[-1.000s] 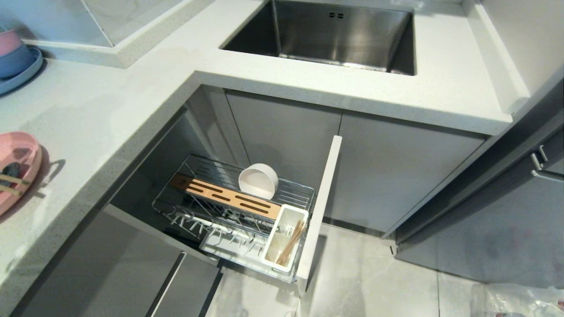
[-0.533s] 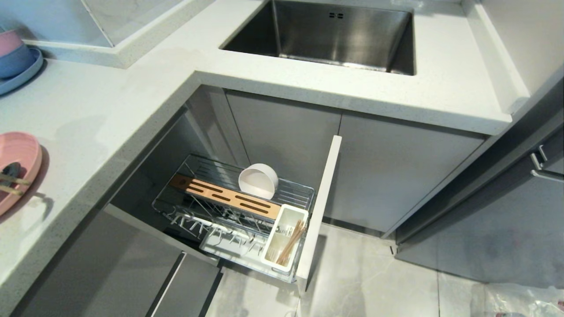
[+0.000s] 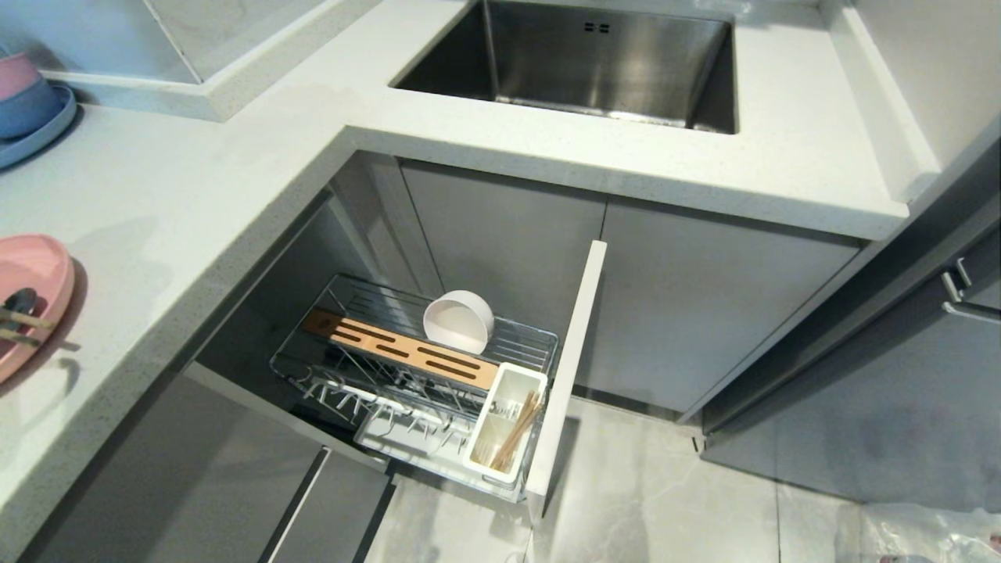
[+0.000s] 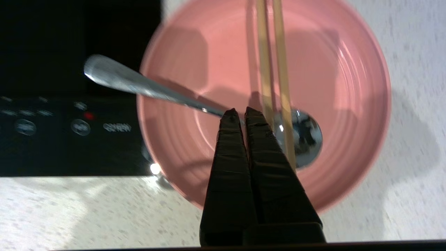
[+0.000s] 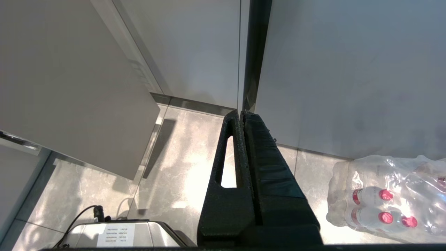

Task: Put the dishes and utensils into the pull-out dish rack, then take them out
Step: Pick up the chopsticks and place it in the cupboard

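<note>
Left wrist view, nearest first: left gripper [image 4: 240,111], black fingers pressed together and holding nothing, hangs above the large flat salmon-pink round plate [image 4: 348,69] on the speckled white countertop [image 4: 69,209]. On that plate lie the slim silver-handled metal spoon with dark grey bowl [image 4: 303,134] and a pair of long light wooden chopsticks [image 4: 273,52], laid across the spoon's bowl. A black glass hob [image 4: 69,69] sits beside the plate.

Head view: the chrome wire pull-out dish rack [image 3: 414,367] stands open below the counter. The small plain cream-white round bowl [image 3: 458,320] is propped on edge behind the slotted wood strip; more wooden sticks [image 3: 516,430] stand in the white utensil cup [image 3: 504,422]. The steel sink [image 3: 594,62] lies farthest back.

Judgement: plate, spoon and one chopstick pair out of the rack; bowl and cup contents in it. Which phase is running cannot be told.

Right gripper [image 5: 241,112], fingers together, is parked low over the floor tiles.
</note>
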`<state>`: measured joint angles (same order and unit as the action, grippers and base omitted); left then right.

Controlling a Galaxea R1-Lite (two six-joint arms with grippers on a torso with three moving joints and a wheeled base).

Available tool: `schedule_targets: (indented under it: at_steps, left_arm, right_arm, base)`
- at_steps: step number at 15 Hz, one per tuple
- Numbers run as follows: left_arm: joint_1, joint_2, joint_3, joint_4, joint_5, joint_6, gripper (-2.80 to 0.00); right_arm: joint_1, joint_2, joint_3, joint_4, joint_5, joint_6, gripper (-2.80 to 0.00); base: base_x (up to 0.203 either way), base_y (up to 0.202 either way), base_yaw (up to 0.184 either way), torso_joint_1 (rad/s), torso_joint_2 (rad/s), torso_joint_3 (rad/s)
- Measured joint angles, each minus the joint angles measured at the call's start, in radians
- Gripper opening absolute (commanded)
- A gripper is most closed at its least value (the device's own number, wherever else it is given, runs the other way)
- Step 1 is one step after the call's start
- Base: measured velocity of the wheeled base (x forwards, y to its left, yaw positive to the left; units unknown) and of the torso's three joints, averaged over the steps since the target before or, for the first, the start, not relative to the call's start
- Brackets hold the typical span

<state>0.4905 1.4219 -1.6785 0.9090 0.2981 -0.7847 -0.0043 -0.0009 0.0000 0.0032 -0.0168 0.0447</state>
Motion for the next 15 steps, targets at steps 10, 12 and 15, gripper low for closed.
schedule_targets:
  at_steps: [10,12,15]
  left_arm:
    - [0.009,0.019,-0.005,0.101,-0.246,0.000,0.00]
    - [0.009,0.023,-0.004,0.096,-0.250,-0.011,0.00]
    - [0.008,0.033,-0.001,0.066,-0.282,-0.057,0.00]
  right_arm:
    - [0.000,0.000,0.000,0.000,0.000,0.000,-2.80]
    - [0.000,0.000,0.000,0.000,0.000,0.000,-2.80]
    - [0.000,0.000,0.000,0.000,0.000,0.000,-2.80]
  base:
    - [0.000,0.000,0.000,0.000,0.00,0.000]
    - [0.000,0.000,0.000,0.000,0.00,0.000]
    - [0.000,0.000,0.000,0.000,0.00,0.000]
